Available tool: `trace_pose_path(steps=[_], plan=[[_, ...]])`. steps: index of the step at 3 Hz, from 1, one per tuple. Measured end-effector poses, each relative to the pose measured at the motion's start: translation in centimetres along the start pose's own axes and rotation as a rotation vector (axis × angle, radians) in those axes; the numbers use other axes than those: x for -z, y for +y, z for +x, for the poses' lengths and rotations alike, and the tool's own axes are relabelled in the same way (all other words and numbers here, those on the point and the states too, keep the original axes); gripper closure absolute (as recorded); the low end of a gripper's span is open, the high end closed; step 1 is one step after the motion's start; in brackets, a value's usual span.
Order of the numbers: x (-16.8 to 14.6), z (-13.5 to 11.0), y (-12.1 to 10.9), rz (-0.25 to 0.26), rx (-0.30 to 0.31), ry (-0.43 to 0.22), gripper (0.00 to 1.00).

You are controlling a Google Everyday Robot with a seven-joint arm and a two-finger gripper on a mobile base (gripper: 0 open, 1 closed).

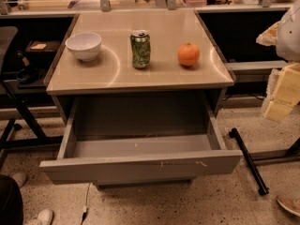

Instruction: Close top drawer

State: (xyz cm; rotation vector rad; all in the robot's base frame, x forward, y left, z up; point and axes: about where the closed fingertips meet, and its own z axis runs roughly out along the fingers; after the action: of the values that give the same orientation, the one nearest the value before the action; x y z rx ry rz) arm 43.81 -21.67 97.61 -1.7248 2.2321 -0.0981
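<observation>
A: OK, live on the top drawer. It's bottom centre of frame, pulled well out of the cabinet toward the cam. Def not shut.

B: What's it look like?

A: Wide grey box, as wide as the cabinet itself. Flat front, no handle. Small pale scratches on the front, one approx mid and another further right. The front spans most of the lower frame, and its left end sits a bit lower in the pic than its right.

B: And inside?

A: Grey side walls and a grey floor w/ a few pale specks toward the back.

B: Where's the gripper?

A: The gripper is at the right edge of frame, mid height. It's a pale yellowish blocky shape under a white part of the arm. It's well apart from the drawer, no contact. It's fully open. It hasn't got hold of anything.

B: What's on top of the cabinet?

A: Three things in a row on the tan top. White bowl at left, green can upright in the centre, orange at right. All apart from each other.

B: And the floor?

A: Speckled. A black bar lies at lower right, beside the drawer's right end. There's a pale shoe in the lower left corner.
</observation>
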Motion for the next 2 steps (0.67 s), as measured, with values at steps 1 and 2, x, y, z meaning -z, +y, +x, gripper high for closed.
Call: trace_pose_path(steps=[1,2], plan=[[0.0,0.0,0.0,0.0,0.0,0.0,0.0],[0.0,0.0,0.0,0.0,0.0,0.0,0.18]])
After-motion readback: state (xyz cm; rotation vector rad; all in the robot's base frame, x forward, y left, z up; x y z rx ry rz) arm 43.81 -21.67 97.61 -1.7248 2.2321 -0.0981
